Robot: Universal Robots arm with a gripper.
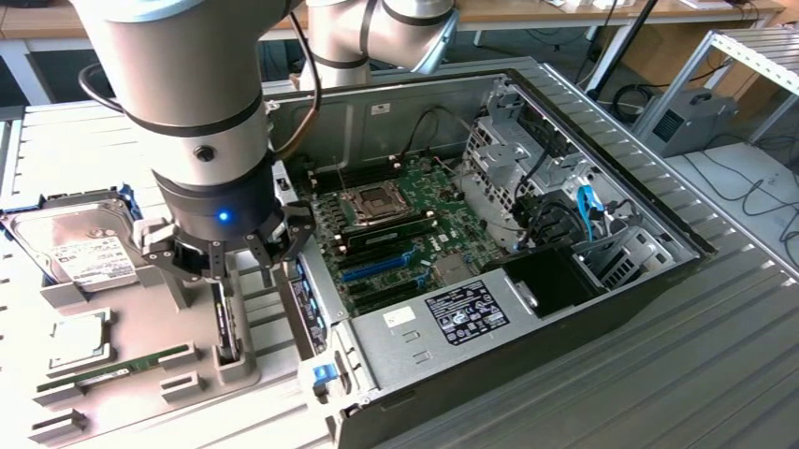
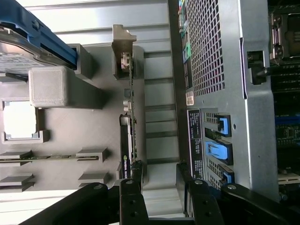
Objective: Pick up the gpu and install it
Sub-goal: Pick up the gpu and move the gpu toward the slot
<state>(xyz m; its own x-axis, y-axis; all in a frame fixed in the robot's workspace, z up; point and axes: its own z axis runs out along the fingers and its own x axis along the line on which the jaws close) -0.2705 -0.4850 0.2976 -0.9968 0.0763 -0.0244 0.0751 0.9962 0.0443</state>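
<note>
The gpu [image 1: 226, 325] stands on edge in a slot of the grey holder tray [image 1: 138, 309], beside the open computer case [image 1: 525, 309]. It is a thin black card, seen edge-on in the wrist view as the gpu [image 2: 131, 117] with its metal bracket end at the far holder post. My gripper [image 1: 239, 279] hangs open just above the card's upper edge. In the wrist view the gripper [image 2: 161, 190] has one finger [image 2: 132, 192] in line with the card's near end and the other toward the case. Nothing is held.
On the tray also lie a silver hard drive [image 1: 75, 248], a square processor [image 1: 78, 339] and a green memory stick [image 1: 119, 367]. The case's motherboard [image 1: 399, 220] lies exposed with blue slots [image 1: 374, 267]. The case's rear panel [image 2: 215, 70] stands close beside the gripper.
</note>
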